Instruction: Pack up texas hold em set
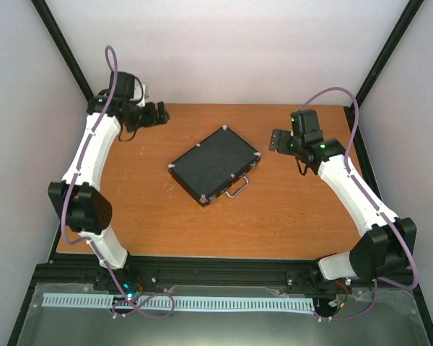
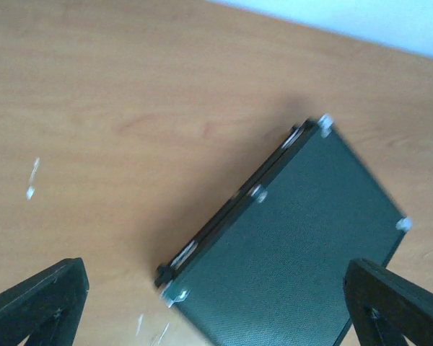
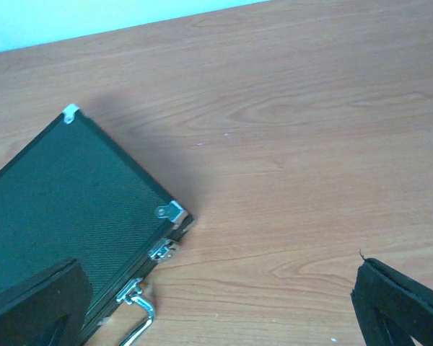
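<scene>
The black briefcase [image 1: 215, 166] with silver corners lies shut and flat in the middle of the table, its handle [image 1: 237, 189] toward the near right. My left gripper [image 1: 159, 113] is open and empty at the far left, apart from the case. My right gripper [image 1: 278, 140] is open and empty, just right of the case. The left wrist view shows the case's hinge side [image 2: 303, 238] between my spread fingers [image 2: 40, 303]. The right wrist view shows its latch corner [image 3: 65, 209] and handle [image 3: 138, 317]. No chips, discs, dice or cards are in view.
The wooden table [image 1: 274, 216] has a black frame rail [image 1: 224, 270] along its near edge. White walls and black corner posts [image 1: 61, 50] enclose the back and sides.
</scene>
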You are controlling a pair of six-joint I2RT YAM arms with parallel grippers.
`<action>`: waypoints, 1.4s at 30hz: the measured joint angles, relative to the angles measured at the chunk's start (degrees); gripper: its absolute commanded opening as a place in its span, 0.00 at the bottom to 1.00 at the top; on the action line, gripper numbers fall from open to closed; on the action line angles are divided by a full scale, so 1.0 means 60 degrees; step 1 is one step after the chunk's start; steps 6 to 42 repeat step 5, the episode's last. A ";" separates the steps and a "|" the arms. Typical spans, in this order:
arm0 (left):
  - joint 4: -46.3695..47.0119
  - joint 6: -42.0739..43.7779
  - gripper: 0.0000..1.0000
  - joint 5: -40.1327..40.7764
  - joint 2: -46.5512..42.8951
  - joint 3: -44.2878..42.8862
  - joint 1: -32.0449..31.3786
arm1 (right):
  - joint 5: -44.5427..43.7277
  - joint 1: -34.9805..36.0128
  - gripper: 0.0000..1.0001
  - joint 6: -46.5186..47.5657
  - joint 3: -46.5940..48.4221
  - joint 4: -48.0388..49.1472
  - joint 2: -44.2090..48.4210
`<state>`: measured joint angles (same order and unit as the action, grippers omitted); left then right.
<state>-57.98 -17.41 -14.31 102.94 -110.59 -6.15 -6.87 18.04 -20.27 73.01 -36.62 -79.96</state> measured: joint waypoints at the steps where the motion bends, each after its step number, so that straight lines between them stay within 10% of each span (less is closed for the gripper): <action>1: 0.0007 0.0066 1.00 0.0171 -0.0372 0.0568 0.0000 | -0.0229 0.0000 1.00 -0.0138 0.0000 -0.0069 0.0055; 42: 0.0044 0.0153 1.00 0.0572 -0.1246 0.2091 0.0000 | -0.0758 0.0000 1.00 -0.0412 -0.0062 -0.0193 0.0182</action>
